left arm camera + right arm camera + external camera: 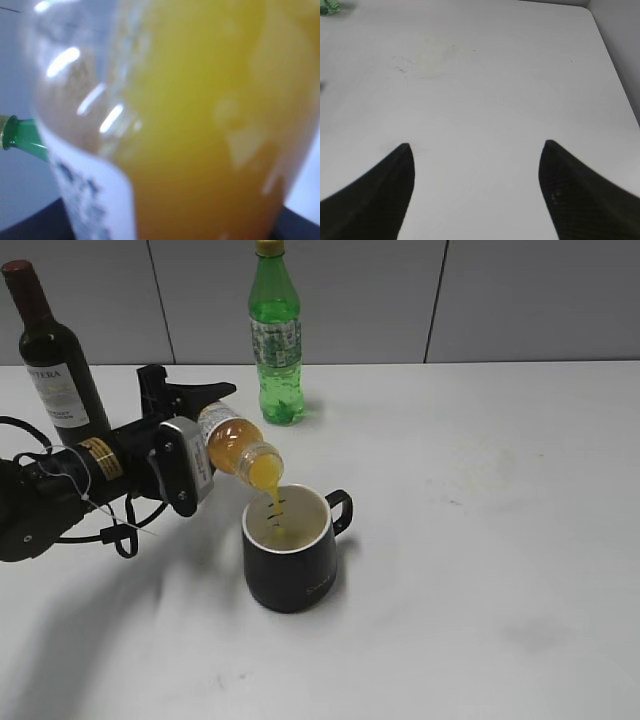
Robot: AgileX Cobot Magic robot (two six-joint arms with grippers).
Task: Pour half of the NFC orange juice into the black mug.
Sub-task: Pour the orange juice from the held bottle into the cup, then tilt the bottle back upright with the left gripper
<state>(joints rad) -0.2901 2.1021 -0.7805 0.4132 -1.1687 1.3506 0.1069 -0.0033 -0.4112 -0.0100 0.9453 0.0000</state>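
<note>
Right, exterior view: left gripper clamps the NFC orange juice round its body, tipped neck-down over the black mug, mouth just above the rim, thin orange stream falling into the white inside. Bottle looks light, thin plastic, likely squashy and slick; mid-body at the label seems the safest hold. Mug is squat, stable, only a little juice in it. Green soda bottle and wine bottle stand well behind.

Left wrist view: blurred juice bottle fills the frame, still largely full.

Right wrist view: right gripper spread wide, empty, over bare table.
</note>
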